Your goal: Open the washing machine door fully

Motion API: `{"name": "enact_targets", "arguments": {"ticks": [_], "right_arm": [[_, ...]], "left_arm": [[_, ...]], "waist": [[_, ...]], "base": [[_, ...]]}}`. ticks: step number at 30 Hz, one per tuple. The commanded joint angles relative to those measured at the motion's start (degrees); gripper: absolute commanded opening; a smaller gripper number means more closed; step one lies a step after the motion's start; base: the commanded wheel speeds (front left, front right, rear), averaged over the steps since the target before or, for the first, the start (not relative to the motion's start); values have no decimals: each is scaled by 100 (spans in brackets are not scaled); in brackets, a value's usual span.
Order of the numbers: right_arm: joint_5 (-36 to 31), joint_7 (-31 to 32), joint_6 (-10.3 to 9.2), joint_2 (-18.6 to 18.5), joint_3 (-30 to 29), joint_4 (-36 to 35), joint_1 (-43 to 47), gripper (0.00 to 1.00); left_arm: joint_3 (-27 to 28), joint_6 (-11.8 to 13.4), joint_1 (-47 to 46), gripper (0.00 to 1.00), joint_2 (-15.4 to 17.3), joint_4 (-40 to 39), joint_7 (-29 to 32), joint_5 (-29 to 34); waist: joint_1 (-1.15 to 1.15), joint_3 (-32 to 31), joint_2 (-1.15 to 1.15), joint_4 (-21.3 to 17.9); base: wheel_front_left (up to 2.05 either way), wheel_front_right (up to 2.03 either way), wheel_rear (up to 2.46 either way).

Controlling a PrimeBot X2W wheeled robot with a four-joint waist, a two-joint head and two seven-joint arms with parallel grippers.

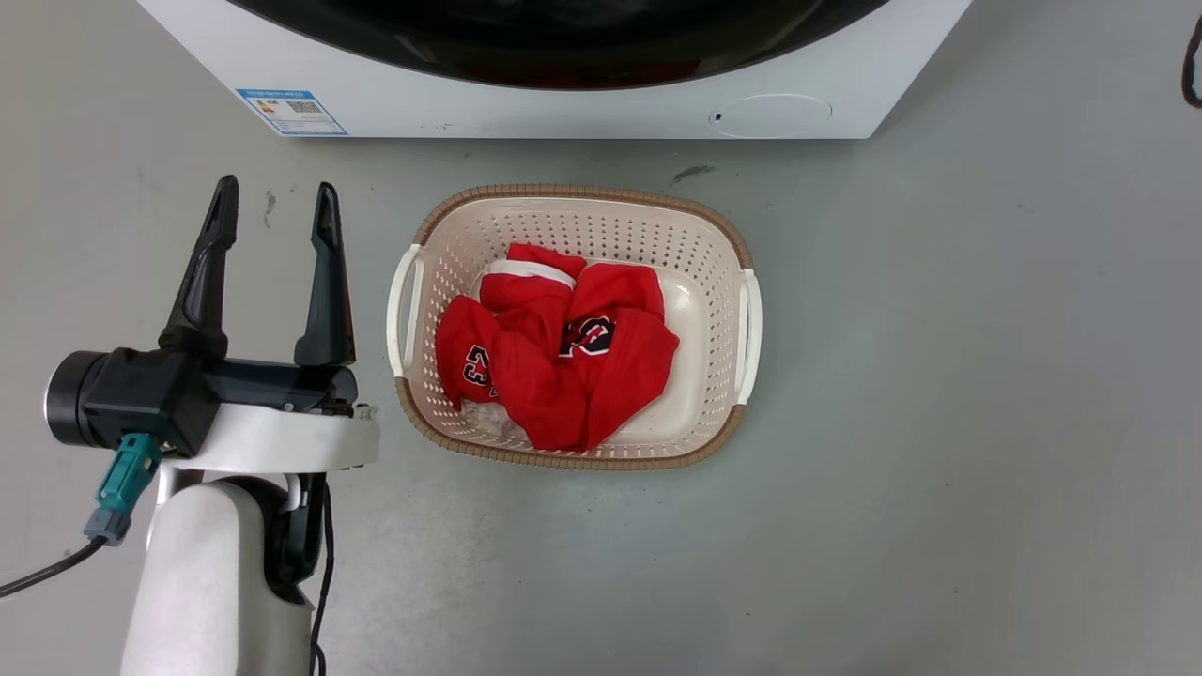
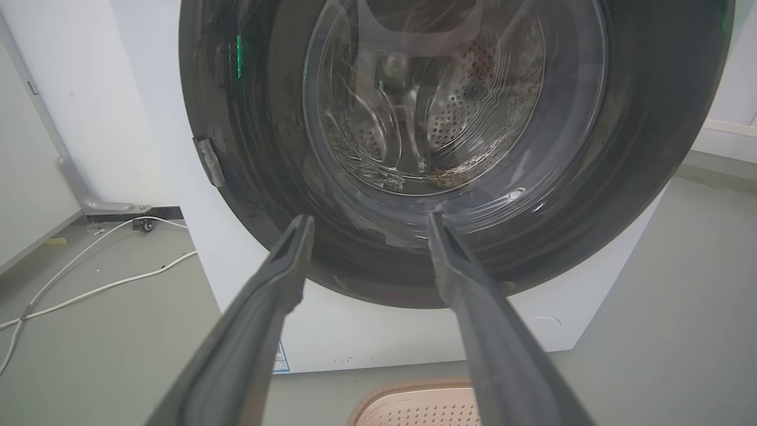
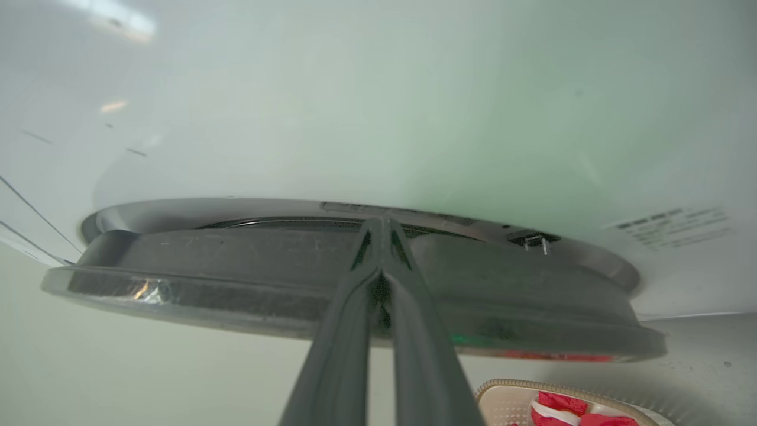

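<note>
The washing machine door [image 2: 248, 148] is a wide glossy black disc with a clear domed window [image 2: 455, 94], through which the drum shows. Its lower arc crosses the top of the head view [image 1: 563, 56]. In the right wrist view the door [image 3: 236, 278] shows edge-on, standing slightly off the white machine front, with the latch [image 3: 535, 241] visible. My right gripper [image 3: 378, 223] is shut, fingers pressed together, tips at the gap behind the door's rim. My left gripper [image 1: 272, 202] is open and holds nothing, hanging short of the door's lower part [image 2: 366, 222].
A beige laundry basket [image 1: 582, 194] with red clothes [image 1: 563, 366] stands on the grey floor right in front of the machine [image 1: 563, 117]. White cables [image 2: 89, 284] lie on the floor to the machine's left. A wall stands close beside it.
</note>
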Motion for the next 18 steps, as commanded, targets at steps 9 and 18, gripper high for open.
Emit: {"name": "enact_targets", "arguments": {"ticks": [9, 18], "right_arm": [[112, 859, 8, 99, -85, 200, -149, 0], [220, 1591, 8, 186, -66, 76, 131, 0]], "left_arm": [[-58, -14, -103, 100, -18, 52, -13, -13], [-73, -14, 43, 100, -47, 125, -13, -11]], "waist": [[-1, -62, 0, -27], [-1, -289, 0, -93]], "base": [[0, 0, 0], [0, 0, 0]]}}
